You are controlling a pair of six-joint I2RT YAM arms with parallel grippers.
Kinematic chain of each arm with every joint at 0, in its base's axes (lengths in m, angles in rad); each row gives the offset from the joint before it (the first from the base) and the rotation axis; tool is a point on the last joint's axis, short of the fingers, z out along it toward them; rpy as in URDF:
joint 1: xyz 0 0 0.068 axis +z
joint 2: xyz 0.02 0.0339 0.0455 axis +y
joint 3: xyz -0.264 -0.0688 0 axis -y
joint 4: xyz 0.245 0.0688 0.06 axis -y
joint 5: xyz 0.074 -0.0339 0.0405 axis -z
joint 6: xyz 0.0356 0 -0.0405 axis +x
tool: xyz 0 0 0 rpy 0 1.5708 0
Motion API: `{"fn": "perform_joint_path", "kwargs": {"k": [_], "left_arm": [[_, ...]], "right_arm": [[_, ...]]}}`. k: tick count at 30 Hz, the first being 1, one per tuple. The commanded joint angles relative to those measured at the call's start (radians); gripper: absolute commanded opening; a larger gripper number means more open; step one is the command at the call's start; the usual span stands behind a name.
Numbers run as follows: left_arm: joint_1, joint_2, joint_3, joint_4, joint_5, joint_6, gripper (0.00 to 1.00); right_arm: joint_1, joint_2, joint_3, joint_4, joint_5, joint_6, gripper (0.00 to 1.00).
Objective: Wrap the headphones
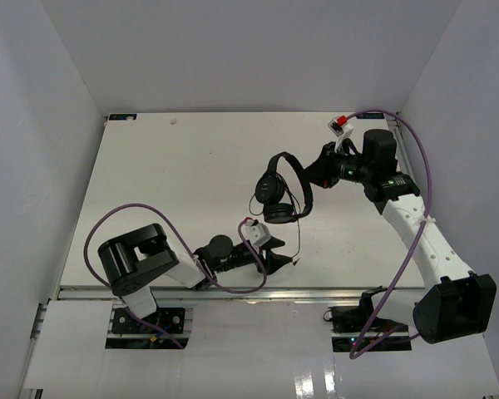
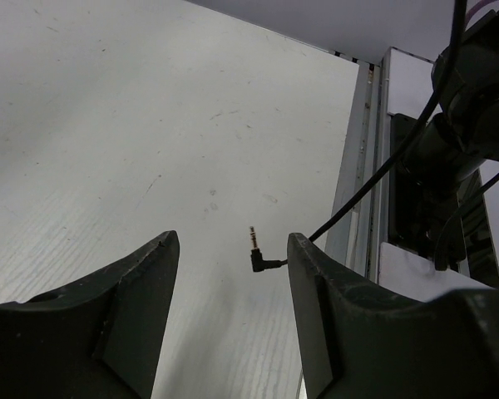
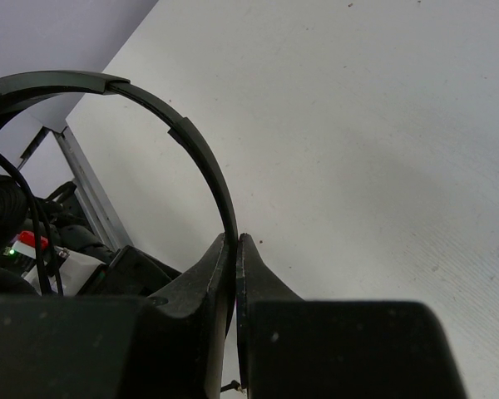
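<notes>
Black headphones (image 1: 279, 187) hang above the middle of the table (image 1: 175, 183), held by the right gripper (image 3: 235, 241), whose jaws are pinched tight on the thin headband (image 3: 191, 141). Both earcups (image 1: 271, 191) dangle below the arch, and the cable (image 1: 298, 229) drops from them in a loose line toward the near edge. Its plug (image 2: 255, 252) sits between the spread fingers of the left gripper (image 2: 233, 239), which is open and holds nothing; whether the plug rests on the table I cannot tell. Turns of cable show around the cups, so the wrapping looks well under way. By my reading, the lift is done; catching the plug end and winding the short loose end of the cable remain.
</notes>
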Motion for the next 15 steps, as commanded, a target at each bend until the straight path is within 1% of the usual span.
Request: {"fn": "perform_joint_path", "kwargs": {"k": [1,5,11,15], "left_arm": [[-0.002,-0.07,-0.026,-0.065,-0.067,0.026,0.67],[-0.002,-0.119,-0.067,-0.073,-0.113,0.031,0.69],[-0.002,-0.161,-0.069,-0.134,-0.145,0.046,0.7],[-0.002,-0.158,-0.05,-0.142,-0.1,0.048,0.71]], "right_arm": [[-0.007,-0.031,-0.001,0.041,-0.022,0.035,0.08],[-0.006,-0.029,-0.002,0.041,-0.028,0.036,0.08],[-0.007,-0.028,-0.001,0.042,-0.034,0.04,0.08],[-0.007,-0.029,-0.004,0.044,-0.034,0.04,0.08]]}}
